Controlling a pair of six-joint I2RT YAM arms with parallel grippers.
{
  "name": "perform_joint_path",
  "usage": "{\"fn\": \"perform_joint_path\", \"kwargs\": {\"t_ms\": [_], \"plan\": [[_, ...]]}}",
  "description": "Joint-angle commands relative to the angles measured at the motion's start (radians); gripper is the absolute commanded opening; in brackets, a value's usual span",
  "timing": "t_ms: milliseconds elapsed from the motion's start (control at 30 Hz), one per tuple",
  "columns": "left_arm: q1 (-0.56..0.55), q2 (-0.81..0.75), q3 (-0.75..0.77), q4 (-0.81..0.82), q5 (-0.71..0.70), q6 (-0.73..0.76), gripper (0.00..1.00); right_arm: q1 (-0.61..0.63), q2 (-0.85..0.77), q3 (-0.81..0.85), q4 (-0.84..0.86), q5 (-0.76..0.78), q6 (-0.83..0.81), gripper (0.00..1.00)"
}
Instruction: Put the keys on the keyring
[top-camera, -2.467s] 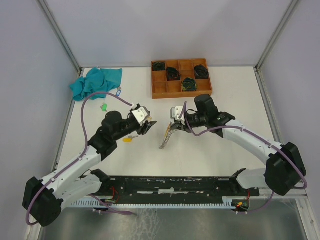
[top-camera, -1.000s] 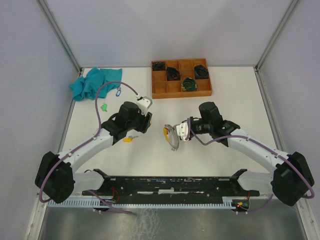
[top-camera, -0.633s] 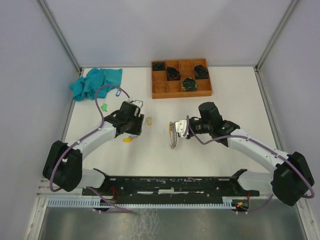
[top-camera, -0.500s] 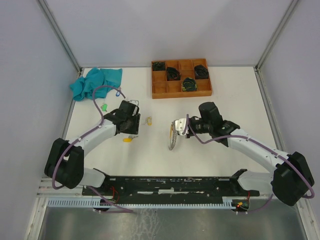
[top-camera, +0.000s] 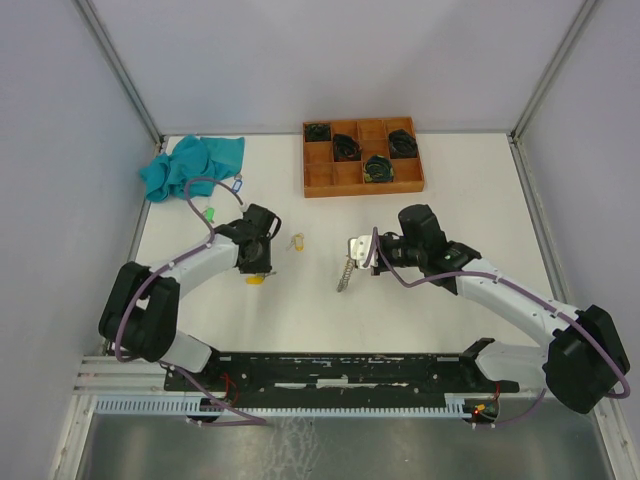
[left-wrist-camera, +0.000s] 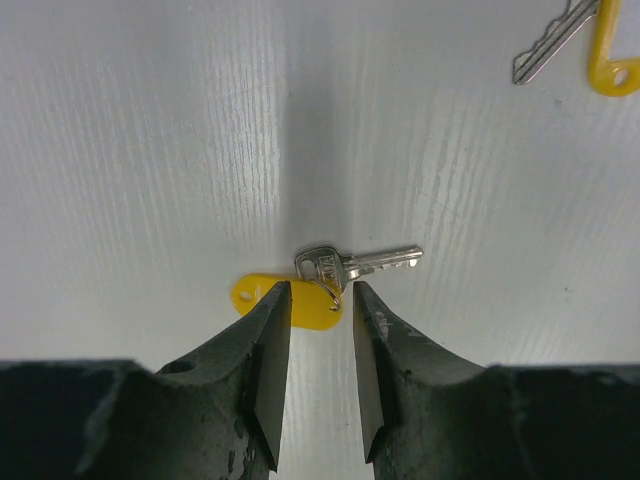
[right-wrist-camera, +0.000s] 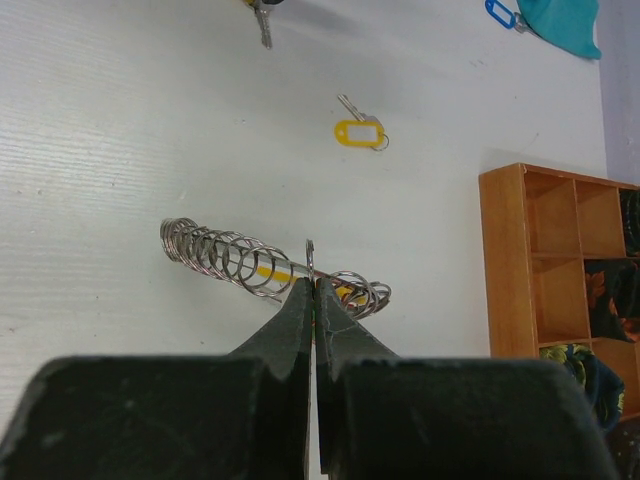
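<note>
Tabletop (top-camera: 430, 300), seen from above and from both wrists. The left gripper (left-wrist-camera: 320, 292) stood at the left-centre of the tabletop, its jaws narrowed to a slim gap. The yellow-tagged key (left-wrist-camera: 372, 263) lay flat there, its tag between the fingertips (left-wrist-camera: 272, 330) and its blade pointing away to one side. Whether the tips touched the tag could not be told. A second key (top-camera: 295, 242), with a pale tag, lay just beside that gripper towards the centre.

The right gripper (right-wrist-camera: 313, 285) was pinched tight on one loop of the keyring (right-wrist-camera: 225, 255), a spring-like row of steel rings, near the centre.

A green-tagged key (top-camera: 209, 213), a blue-tagged key (top-camera: 238, 183) and a teal cloth (top-camera: 192, 165) occupied the far-left corner. A wooden tray (top-camera: 340, 190) sat against the far edge. Bare surface lay along the near edge and towards the right edge.
</note>
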Motion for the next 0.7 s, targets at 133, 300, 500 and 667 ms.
{"fn": "perform_joint_path", "kwargs": {"t_ms": [133, 300, 500, 667], "plan": [[0.001, 0.046, 0.037, 0.008, -0.038, -0.049, 0.36, 0.003, -0.028, -0.002, 0.054, 0.002, 0.008, 0.01], [0.0, 0.056, 0.03, 0.007, -0.021, -0.054, 0.35, 0.004, -0.03, -0.005, 0.061, 0.004, 0.008, 0.01], [0.001, 0.067, 0.02, 0.01, -0.016, -0.055, 0.32, 0.004, -0.023, -0.007, 0.06, 0.006, 0.004, 0.01], [0.001, 0.059, 0.013, 0.01, -0.018, -0.056, 0.24, 0.004, -0.031, -0.008, 0.06, 0.007, 0.003, 0.01]]}}
